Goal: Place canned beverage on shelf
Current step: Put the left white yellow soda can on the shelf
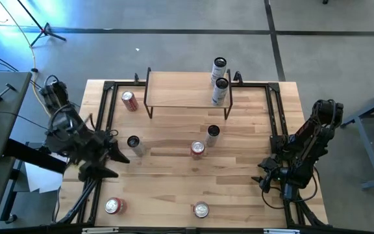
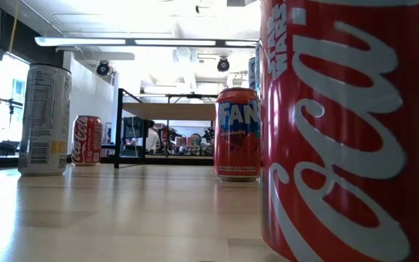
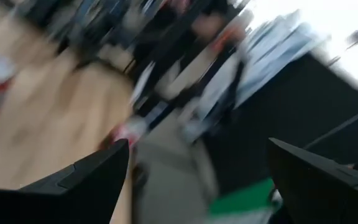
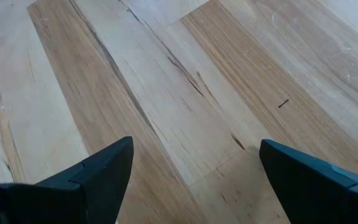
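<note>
Where the pale, straight-grained planks of the surface [image 1: 174,188] are framed by black rails, the shelf [image 1: 180,91] is seen near the far edge as a low rectangular riser, its light wood top carried on thin black metal legs. Two slim silver cylindrical cans are found at its right end: one [image 1: 221,91] stands on the plank, while the other [image 1: 219,67] shows just beyond it, and whether that one rests on the shelf cannot be told. A red can [image 1: 130,101] is stood just off the left end of the shelf. Further cans are scattered over the bare wood: a dark-topped one [image 1: 134,144], a slim silver one [image 1: 213,134], a glossy red one [image 1: 197,150] and two red ones [image 1: 113,207] [image 1: 201,210] at the near edge. The left gripper [image 1: 112,162] is held open over the left edge, gripping nothing. The right gripper [image 1: 265,177] is likewise held open and empty, above bare wood grain by the right rail.
</note>
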### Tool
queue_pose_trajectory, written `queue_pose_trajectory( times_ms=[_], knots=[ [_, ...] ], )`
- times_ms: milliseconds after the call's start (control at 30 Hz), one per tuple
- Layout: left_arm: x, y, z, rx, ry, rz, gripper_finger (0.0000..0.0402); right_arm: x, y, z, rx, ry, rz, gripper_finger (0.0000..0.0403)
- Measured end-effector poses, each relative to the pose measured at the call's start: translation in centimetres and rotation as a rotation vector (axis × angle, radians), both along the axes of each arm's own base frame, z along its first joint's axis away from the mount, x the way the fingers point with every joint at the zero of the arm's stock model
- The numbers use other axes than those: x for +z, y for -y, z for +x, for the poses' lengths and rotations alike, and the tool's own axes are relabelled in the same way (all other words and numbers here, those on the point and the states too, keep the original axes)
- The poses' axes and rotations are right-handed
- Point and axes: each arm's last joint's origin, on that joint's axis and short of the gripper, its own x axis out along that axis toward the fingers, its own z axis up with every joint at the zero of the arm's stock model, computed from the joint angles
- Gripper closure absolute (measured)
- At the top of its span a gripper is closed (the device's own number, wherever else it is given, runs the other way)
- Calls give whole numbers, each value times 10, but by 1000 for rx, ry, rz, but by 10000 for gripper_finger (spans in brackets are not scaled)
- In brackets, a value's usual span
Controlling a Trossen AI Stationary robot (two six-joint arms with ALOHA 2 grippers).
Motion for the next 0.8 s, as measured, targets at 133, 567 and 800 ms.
queue_pose_trajectory(
  times_ms=[133, 567, 800],
  knots=[
    [20, -18, -9, -27, -244, 59, 41, 0, 0, 0, 0, 0, 0, 64],
    [-9, -44, -9, 253, -857, 501, 41, 0, 0, 0, 0, 0, 0, 64],
    [-32, -48, 24, 496, -1017, 500, 41, 0, 0, 0, 0, 0, 0, 64]
  ],
)
